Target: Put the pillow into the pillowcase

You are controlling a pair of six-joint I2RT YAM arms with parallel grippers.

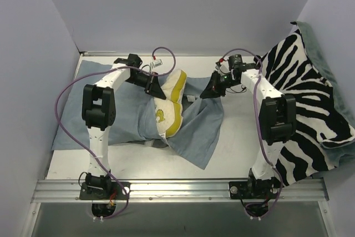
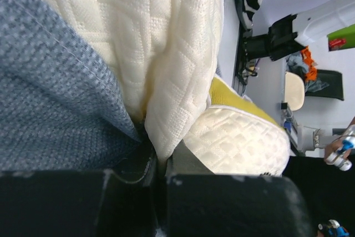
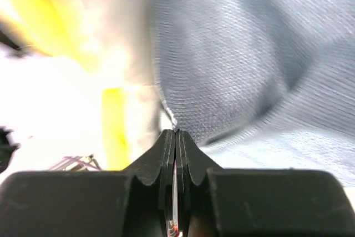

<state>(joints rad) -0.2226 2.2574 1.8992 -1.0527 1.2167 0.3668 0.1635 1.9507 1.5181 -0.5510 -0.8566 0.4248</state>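
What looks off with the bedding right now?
The pillow is doubled over on itself, yellow band showing, sticking up out of the pillowcase and pinched by the left hand. A zebra cloth lies rumpled at far right, its green backing turned out.

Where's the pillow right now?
Top view: the pillow sits mid-table, partly wrapped in the blue-grey pillowcase, between the left end effector and the right end effector.

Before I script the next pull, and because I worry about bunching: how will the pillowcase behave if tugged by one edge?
Probably floppy: the pillowcase lies in soft folds, slack around the pillow. Likely light, since the right gripper holds it by a thin pinch of cloth. Pushed, it would likely wrinkle rather than slide.
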